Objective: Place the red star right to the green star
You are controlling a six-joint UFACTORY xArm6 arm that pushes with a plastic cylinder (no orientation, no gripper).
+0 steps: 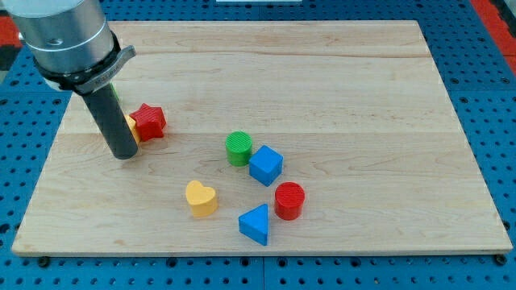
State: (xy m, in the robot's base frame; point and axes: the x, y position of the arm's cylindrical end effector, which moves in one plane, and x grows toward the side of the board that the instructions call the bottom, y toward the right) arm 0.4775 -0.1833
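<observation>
My tip (125,153) rests on the wooden board (339,72) toward the view's left; it is a plain dark rod with no jaws, so it holds nothing and only stands against the surface. Just beside it, at about two o'clock, lies the red star (148,121), and between rod and star a sliver of a yellow block (132,126) shows, its shape mostly hidden by the rod. At roughly twelve o'clock from the tip a thin green edge (116,93) peeks out behind the rod; it may be the green star, but too little shows to tell. Well apart at three o'clock stands a green cylinder (239,148), with a blue cube (265,165) touching it on its lower right. Farther toward four o'clock lie a yellow heart (201,198), a blue triangle (255,224) and a red cylinder (289,200), the last two close together.
</observation>
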